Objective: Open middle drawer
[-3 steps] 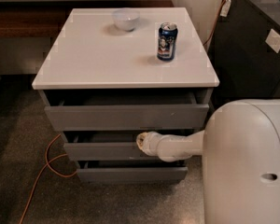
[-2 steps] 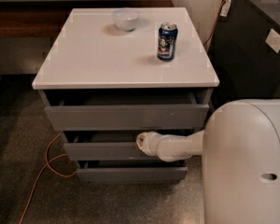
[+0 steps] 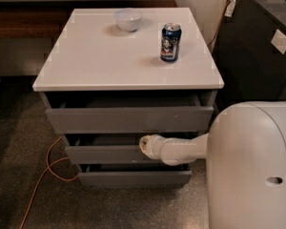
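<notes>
The white rounded gripper (image 3: 145, 147) is at the flat matte grey middle drawer front (image 3: 102, 154), below the white square table's (image 3: 109, 63) front edge. I cannot tell its grip. The label on the blue drink can (image 3: 170, 42) is unreadable.

Speckled grey floor (image 3: 19, 142) lay around me, an orange cable (image 3: 47, 168) trailing over it. Behind stood a pale wall (image 3: 200, 4), a dark wooden bench (image 3: 19, 25) and a black cabinet (image 3: 257, 51). My gripper (image 3: 145, 147) sat at the white-topped cabinet (image 3: 95, 56) front.
</notes>
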### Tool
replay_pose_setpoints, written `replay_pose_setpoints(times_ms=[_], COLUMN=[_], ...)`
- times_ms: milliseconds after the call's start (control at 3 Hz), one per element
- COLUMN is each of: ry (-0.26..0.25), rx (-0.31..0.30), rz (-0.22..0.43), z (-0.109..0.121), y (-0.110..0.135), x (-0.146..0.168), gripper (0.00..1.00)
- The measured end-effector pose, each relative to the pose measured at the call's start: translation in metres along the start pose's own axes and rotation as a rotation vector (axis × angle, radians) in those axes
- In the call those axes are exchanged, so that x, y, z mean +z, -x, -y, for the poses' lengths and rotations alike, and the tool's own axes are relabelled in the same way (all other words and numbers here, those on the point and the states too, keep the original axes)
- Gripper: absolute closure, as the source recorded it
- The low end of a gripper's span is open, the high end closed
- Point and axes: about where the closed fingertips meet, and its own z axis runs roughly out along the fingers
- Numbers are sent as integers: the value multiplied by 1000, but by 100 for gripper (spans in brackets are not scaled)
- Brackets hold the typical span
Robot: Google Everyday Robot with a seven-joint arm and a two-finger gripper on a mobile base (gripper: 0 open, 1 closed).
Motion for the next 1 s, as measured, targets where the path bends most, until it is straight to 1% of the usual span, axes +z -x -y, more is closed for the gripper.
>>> replay_pose_setpoints(times_ms=[1000], ry=[0], rx=[0], rz=[0], z=[0], y=[0], x=[0], gripper=[100])
